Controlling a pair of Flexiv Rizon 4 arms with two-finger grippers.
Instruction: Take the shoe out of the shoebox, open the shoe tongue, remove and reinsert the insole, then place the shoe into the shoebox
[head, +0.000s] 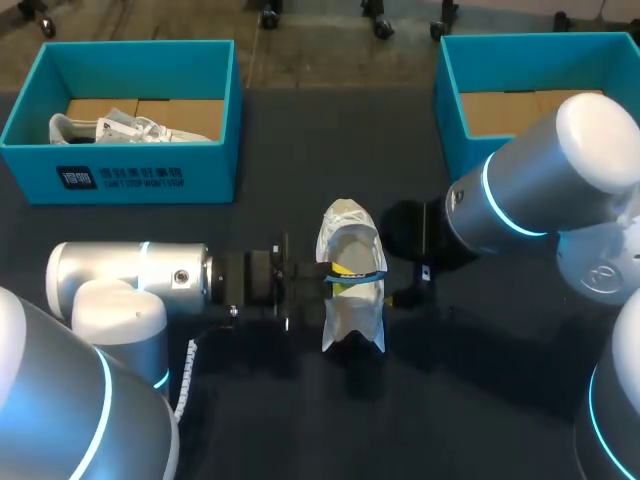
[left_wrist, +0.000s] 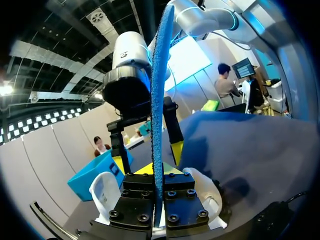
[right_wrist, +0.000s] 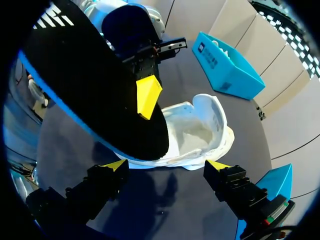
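A white shoe (head: 350, 318) lies on the dark table between my two arms, its opening facing up. My left gripper (head: 340, 277) comes in from the left and is shut on the insole (head: 357, 274), a black sheet with a blue edge held on edge over the shoe. In the left wrist view the insole (left_wrist: 159, 95) rises as a thin blue strip from between the fingers. In the right wrist view the insole (right_wrist: 95, 85) hangs ahead of my right gripper (right_wrist: 166, 167), above the shoe (right_wrist: 200, 131). The right gripper stands open, holding nothing, just to the right of the shoe.
A teal shoebox (head: 130, 178) at the back left holds another white shoe (head: 125, 128). A second teal shoebox (head: 455, 105) stands at the back right with only cardboard inside. A white cable (head: 188, 385) hangs by my left arm.
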